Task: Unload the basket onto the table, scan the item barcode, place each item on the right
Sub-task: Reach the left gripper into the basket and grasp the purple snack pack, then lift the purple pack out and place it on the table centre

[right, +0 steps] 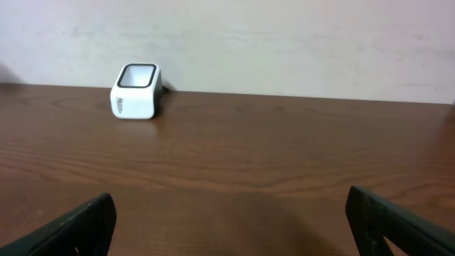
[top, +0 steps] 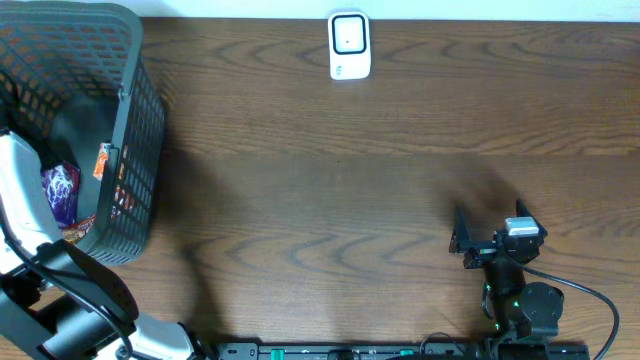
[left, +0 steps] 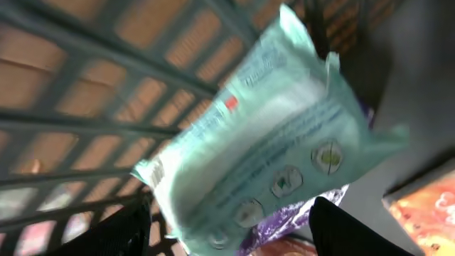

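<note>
1. Left wrist view: left gripper (left: 229, 222) is part open by the pale green packet (left: 264, 146) at frame centre, inside the basket (left: 71, 124).
2. Right gripper (right: 231, 227) spread wide, empty.
3. Scanner (top: 349, 45), top centre overhead, well apart from the basket; scan outstanding.
4. Barcode not discernible; packet blurred, unseen overhead.

Dark brown wood-grain table (top: 350, 180) fills the overhead view. Plain off-white wall (right: 284, 43) rises directly behind its far edge. Lighting is even, with a soft sheen on the tabletop.
</note>
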Controlling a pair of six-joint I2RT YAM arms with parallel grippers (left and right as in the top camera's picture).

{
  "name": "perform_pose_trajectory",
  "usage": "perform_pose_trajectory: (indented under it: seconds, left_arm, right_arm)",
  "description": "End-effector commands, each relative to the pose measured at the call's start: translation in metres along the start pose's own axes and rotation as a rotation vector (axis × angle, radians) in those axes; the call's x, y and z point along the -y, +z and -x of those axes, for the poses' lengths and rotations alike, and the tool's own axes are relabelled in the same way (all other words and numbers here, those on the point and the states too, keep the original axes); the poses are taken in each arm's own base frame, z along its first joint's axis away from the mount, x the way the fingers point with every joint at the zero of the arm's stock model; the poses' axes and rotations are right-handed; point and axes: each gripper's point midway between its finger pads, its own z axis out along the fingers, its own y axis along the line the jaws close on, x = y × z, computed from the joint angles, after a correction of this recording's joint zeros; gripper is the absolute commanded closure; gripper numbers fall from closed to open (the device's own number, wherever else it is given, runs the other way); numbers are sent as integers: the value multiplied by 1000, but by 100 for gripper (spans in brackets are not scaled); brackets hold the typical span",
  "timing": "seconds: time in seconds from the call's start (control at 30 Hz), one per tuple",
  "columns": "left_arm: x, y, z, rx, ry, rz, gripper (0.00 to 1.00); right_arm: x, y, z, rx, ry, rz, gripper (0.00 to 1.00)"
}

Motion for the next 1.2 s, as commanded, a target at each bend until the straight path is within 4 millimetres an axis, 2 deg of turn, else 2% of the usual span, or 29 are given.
perform_pose_trajectory:
  seconds: [0.0, 0.13, 0.17, 0.2, 0.23, 0.3, 0.43, 0.5, 0.57, 0.63, 0.7, 0.8, 0.87, 1.0, 1.1, 1.17]
  left_arm:
    - [14, 15, -15, -50, 18, -53, 25]
    - [15, 21, -14, -46, 12, -51, 23]
    - [14, 22, -14, -45, 9, -50, 32]
    - [13, 23, -14, -46, 7, -49, 47]
    - [12, 23, -14, -46, 5, -48, 73]
    - [12, 22, -14, -43, 4, -48, 93]
    - [9, 12, -10, -20, -3, -50, 93]
    - [7, -4, -3, 22, -13, -57, 93]
    - [7, -29, 8, 98, -36, -86, 93]
    - [13, -64, 24, 207, -90, -171, 93]
    - [22, -104, 39, 324, -121, -298, 93]
    - [35, -179, 51, 508, -113, -519, 93]
    - [39, -224, 45, 594, -93, -639, 93]
    - [54, -297, 22, 659, -123, -885, 93]
    - [73, -335, 4, 680, -69, -1022, 93]
    - [83, -349, -4, 705, -19, -1036, 93]
  right_arm:
    - [2, 0, 0, 1, -10, -11, 1]
    - [2, 0, 0, 1, -11, -11, 1]
    - [2, 0, 0, 1, -11, -11, 1]
    - [2, 0, 0, 1, -10, -11, 1]
    - [2, 0, 0, 1, -10, -11, 1]
    - [2, 0, 0, 1, -10, -11, 1]
    - [2, 0, 0, 1, -10, -11, 1]
    - [2, 0, 0, 1, -11, -11, 1]
    - [2, 0, 0, 1, -10, -11, 1]
    - [2, 0, 0, 1, -11, -11, 1]
    - [2, 0, 0, 1, -11, -11, 1]
    - [2, 0, 0, 1, -11, -11, 1]
    - [2, 0, 0, 1, -11, -11, 1]
    - [2, 0, 0, 1, -10, -11, 1]
    - [2, 0, 0, 1, -10, -11, 1]
    - [2, 0, 0, 1, -10, -11, 1]
